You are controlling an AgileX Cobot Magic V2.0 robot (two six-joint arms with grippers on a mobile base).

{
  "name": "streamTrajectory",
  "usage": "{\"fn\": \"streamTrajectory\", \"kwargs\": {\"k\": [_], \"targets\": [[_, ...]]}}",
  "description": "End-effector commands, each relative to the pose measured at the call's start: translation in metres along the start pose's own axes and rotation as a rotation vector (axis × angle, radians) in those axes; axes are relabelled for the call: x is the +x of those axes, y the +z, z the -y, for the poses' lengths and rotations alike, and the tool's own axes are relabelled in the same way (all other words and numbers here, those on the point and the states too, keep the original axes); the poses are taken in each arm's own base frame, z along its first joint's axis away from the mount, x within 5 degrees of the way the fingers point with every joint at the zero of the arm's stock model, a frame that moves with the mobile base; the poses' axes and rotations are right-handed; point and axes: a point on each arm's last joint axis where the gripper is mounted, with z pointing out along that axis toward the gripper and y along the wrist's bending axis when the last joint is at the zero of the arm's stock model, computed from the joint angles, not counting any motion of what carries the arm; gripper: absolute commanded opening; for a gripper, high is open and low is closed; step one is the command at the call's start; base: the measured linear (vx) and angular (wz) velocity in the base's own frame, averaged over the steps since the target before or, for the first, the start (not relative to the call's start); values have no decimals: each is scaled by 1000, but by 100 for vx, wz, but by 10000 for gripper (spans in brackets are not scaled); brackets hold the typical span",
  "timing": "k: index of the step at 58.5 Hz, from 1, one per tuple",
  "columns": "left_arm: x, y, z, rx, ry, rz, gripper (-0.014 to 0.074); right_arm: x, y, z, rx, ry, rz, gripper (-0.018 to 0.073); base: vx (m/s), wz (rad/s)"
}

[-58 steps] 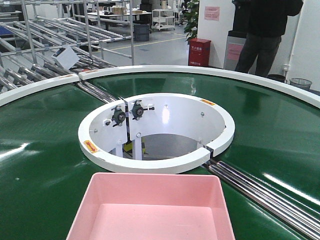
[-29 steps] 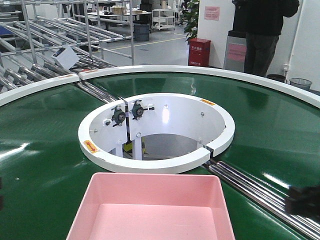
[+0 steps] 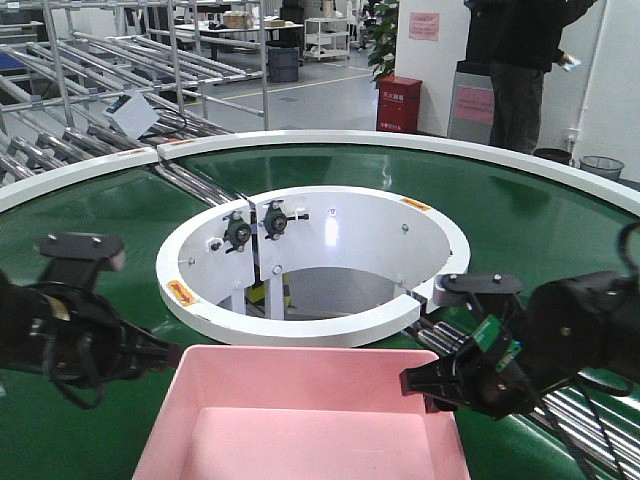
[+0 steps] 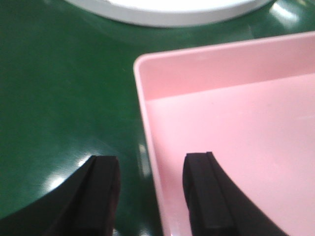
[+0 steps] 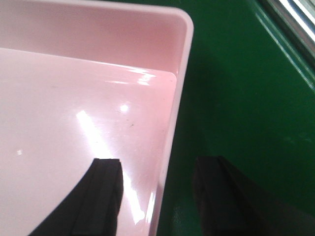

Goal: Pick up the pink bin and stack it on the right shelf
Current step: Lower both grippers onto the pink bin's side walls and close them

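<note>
Where the pink bin point(image 3: 310, 425) rests on the green conveyor belt point(image 3: 90, 250), at the near edge of the front view, one arm stands at each of its far corners. The left gripper point(image 4: 153, 191) is spread wide and straddles the bin's left wall close to the far left corner. One finger hangs inside over the bin floor and the other outside over the belt, and the rim runs between them with a gap on each side. The right gripper point(image 5: 161, 191) is likewise spread wide astride the right wall close to the far right corner, one finger inside and one outside, and neither visibly presses the plastic. Just beyond both grippers lies the white ring point(image 3: 310, 332) that borders the round opening in the belt. Steel rollers point(image 3: 580, 415) run diagonally on the outer side of the right gripper, partly hidden by its arm. Well beyond the grippers, a person point(image 3: 525, 60) in dark clothes stands near a red box point(image 3: 398, 104).
</note>
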Motion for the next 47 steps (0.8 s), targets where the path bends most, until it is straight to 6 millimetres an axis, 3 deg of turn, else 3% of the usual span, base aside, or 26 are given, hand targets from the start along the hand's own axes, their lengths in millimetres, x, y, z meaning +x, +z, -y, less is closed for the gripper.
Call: {"fn": "streamTrajectory", "kwargs": {"k": [1, 18, 32, 41, 47], "targets": [[-16, -2, 7, 49, -8, 80, 440, -16, -7, -2, -8, 7, 78, 404, 0, 0], [-4, 45, 3, 39, -21, -37, 440, -11, 35, -2, 6, 19, -15, 404, 0, 0], [8, 74, 0, 32, -29, -125, 438, -13, 39, -3, -12, 37, 14, 347, 0, 0], [9, 76, 1, 40, -45, -135, 372, -12, 39, -4, -17, 6, 8, 199, 0, 0], [6, 68, 2, 42, -42, -113, 223, -10, 38, -3, -13, 10, -19, 25, 0, 0]]}}
